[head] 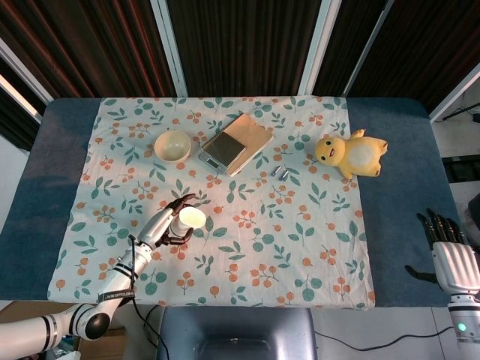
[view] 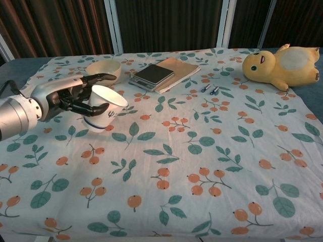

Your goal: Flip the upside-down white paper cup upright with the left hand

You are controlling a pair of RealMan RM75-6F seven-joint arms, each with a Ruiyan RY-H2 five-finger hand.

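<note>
Left robot hand point(view: 70, 98) clasped the white paper cup point(view: 103, 108), mouth tilted up, above the counter point(view: 212, 166). Flip nearly done. Next: level it, set down, release. Right robot hand point(head: 454, 259) idle, fingers apart.

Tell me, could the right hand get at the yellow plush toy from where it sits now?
Probably yes. The right hand is open at the table's near right corner, and only bare blue table lies between it and the yellow plush toy.

Lab setup, draped table point(head: 397, 150), dark curtains point(head: 240, 37)
</note>
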